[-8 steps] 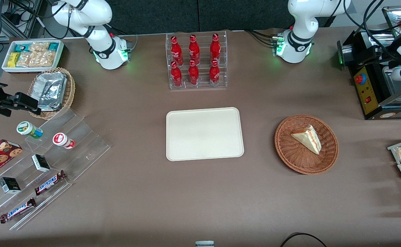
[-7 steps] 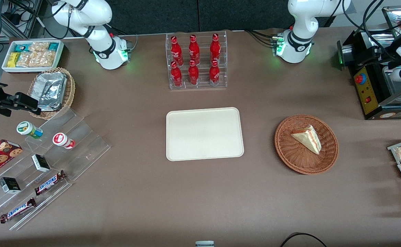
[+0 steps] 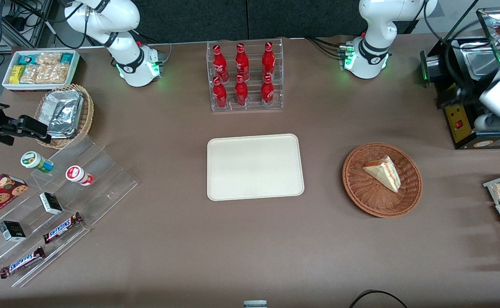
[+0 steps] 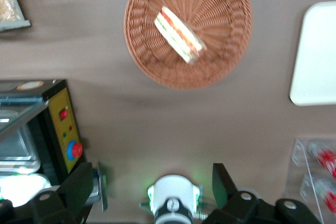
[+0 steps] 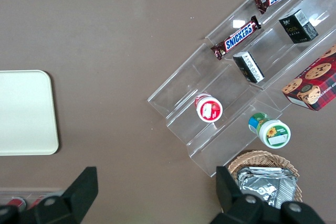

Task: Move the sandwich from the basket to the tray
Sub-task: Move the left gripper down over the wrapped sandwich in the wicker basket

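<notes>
- Lying in the basket (image 3: 382,179) is the sandwich (image 3: 383,173), a pale wedge with its red and green filling edge showing in the left wrist view (image 4: 178,34); the basket (image 4: 188,27) sits on the desk (image 3: 250,239) toward the working arm's end.
- The tray (image 3: 255,167) lies flat at the middle of the desk, well apart from the basket, with nothing on it.
- The gripper (image 4: 152,190) hangs high above the desk near the black machine (image 3: 462,107) at the working arm's edge, its jaws spread wide and holding nothing.
- A clear rack (image 3: 245,77) farther from the front camera than the tray holds six red bottles (image 3: 241,90).
- Toward the parked arm's end, a tan basket (image 3: 65,115) holds foil packets (image 3: 63,112), and a white tub (image 3: 40,69) holds snack packets.
</notes>
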`<state>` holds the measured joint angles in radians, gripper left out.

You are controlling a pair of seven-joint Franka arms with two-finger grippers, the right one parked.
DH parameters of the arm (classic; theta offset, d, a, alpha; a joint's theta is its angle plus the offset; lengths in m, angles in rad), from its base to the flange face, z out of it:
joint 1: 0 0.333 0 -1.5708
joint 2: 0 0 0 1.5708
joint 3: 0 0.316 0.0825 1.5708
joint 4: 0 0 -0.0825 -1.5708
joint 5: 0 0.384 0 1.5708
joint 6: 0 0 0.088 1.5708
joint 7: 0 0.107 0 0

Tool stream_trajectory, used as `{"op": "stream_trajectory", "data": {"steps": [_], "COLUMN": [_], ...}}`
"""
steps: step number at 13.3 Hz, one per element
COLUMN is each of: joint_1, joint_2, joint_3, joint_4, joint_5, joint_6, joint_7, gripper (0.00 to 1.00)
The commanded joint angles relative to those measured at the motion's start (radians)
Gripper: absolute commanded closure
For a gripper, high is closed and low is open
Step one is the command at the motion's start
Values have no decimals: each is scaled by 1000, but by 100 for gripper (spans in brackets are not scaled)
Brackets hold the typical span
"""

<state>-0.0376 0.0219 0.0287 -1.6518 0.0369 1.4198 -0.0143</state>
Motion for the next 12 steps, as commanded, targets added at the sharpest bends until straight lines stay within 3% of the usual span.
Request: {"op": "stream_trajectory", "data": {"steps": [1, 8, 12], "joint_1": [-4, -16, -18], "joint_2": [-20, -10, 56], "joint_3": [4, -6, -50], "joint_4": [-208, -566, -599], "joint_5": [14, -12, -12], "joint_6": [231, 797, 912], "joint_7": [-146, -683, -820], "gripper": [0, 0, 0]}}
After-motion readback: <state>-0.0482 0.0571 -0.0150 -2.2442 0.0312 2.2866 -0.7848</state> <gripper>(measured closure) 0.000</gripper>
